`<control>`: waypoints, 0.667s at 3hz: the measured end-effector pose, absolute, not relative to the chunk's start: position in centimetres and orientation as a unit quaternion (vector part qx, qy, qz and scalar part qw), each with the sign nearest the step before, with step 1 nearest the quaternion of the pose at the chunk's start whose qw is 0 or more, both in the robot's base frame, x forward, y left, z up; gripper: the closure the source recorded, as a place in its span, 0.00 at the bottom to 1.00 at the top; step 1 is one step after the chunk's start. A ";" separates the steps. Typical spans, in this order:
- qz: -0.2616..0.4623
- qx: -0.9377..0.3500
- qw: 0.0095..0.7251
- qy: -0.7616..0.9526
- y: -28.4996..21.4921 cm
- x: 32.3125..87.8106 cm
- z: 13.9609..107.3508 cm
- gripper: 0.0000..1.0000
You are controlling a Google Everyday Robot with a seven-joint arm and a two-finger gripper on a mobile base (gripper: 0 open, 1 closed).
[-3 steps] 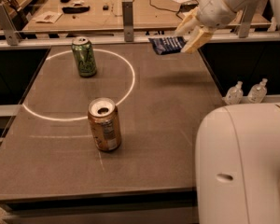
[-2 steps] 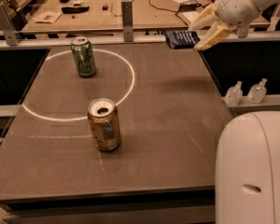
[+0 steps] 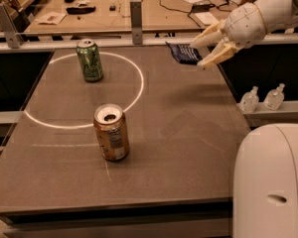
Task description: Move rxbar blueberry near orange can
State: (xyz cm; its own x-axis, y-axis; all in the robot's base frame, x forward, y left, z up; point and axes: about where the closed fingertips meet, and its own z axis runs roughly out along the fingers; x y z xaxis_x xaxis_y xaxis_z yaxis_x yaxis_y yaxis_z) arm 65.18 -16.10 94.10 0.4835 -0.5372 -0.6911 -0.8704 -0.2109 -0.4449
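Observation:
The rxbar blueberry [image 3: 181,53], a dark navy wrapper, is held in my gripper above the far right back of the table. My gripper [image 3: 201,52] hangs just right of it, fingers closed on the bar's right end. The orange can [image 3: 111,132] stands upright in the middle front of the table, far to the left of and nearer than the gripper.
A green can [image 3: 90,60] stands at the back left inside a white circle [image 3: 139,83] painted on the table. Two small bottles [image 3: 262,98] sit on a ledge right of the table. My white arm body [image 3: 270,182] fills the lower right. A cluttered bench stands behind.
The gripper swung right along the back edge, then came down and back left, carrying the bar with it. The white arm body in front shifted right. Both cans stayed put.

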 end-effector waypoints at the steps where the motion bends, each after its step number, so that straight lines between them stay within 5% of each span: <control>1: 0.284 -0.725 0.466 0.421 -12.9 64.3 92.9 1.00; 2: 0.280 -0.721 0.472 0.424 -12.5 65.0 92.9 1.00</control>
State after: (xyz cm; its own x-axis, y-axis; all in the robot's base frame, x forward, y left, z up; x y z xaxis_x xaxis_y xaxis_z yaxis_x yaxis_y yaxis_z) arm 65.00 -12.53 92.85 0.4835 -0.3469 -0.8037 -0.8753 -0.1951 -0.4424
